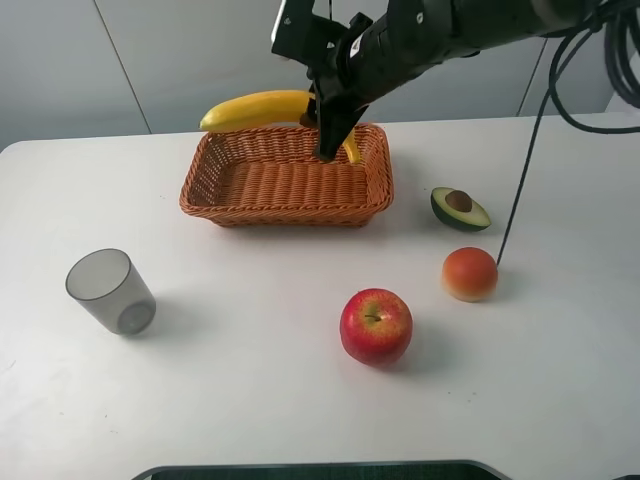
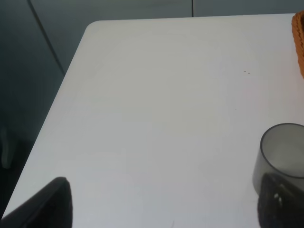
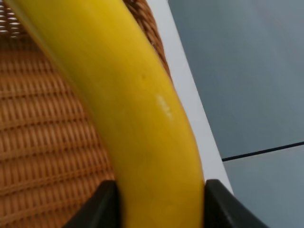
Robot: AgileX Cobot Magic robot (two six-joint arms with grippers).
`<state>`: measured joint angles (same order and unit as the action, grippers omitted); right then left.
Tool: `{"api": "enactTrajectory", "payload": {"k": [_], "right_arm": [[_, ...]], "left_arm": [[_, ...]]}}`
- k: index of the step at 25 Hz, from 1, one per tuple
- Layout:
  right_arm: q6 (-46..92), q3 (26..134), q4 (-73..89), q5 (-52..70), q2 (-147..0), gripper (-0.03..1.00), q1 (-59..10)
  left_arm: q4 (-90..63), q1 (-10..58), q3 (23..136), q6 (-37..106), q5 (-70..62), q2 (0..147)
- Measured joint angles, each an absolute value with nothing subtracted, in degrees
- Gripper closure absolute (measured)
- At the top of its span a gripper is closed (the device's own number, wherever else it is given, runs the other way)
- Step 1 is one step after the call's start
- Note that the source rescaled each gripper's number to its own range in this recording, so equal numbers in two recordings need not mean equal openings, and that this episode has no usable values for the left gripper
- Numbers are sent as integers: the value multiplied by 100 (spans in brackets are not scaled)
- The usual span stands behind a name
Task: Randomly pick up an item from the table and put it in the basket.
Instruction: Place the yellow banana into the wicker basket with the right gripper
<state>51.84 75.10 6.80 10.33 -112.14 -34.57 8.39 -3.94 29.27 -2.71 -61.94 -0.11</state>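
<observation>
- My right claw [image 1: 330,135] is clamped across the banana [image 1: 255,108], over the far right of the basket [image 1: 285,212], ready to drop it;
- my left claw [image 2: 164,209] gapes wide and empty over the table [image 2: 156,118] at left, out of the way.

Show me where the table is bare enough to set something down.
Widest free patch: table between the grey cup and the red apple, in front of the basket. Also left of the basket. Crowded at right: apple, orange-red fruit, avocado half. The right end effector holds the banana over the basket's back rim.
</observation>
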Motion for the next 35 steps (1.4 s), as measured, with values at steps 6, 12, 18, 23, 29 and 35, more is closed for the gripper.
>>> {"api": "enactTrajectory", "payload": {"k": [6, 12, 18, 23, 29, 35], "right_arm": [[5184, 7510, 680, 525, -11573, 95, -3388], [5184, 7510, 680, 417, -11855, 95, -3388], [5120, 7510, 680, 242, -11870, 66, -3388], [5107, 7510, 680, 242, -11870, 24, -3388], [5107, 7510, 695, 315, -11680, 21, -3388], [5005, 7510, 1131, 1397, -10997, 21, -3385]], "left_arm": [[839, -394, 2927, -271, -6194, -11], [839, -394, 2927, -271, -6194, -11], [839, -394, 2927, -271, -6194, -11], [839, -394, 2927, -271, -6194, -11], [839, -394, 2927, -271, -6194, -11], [839, -394, 2927, -271, -6194, -11]]}}
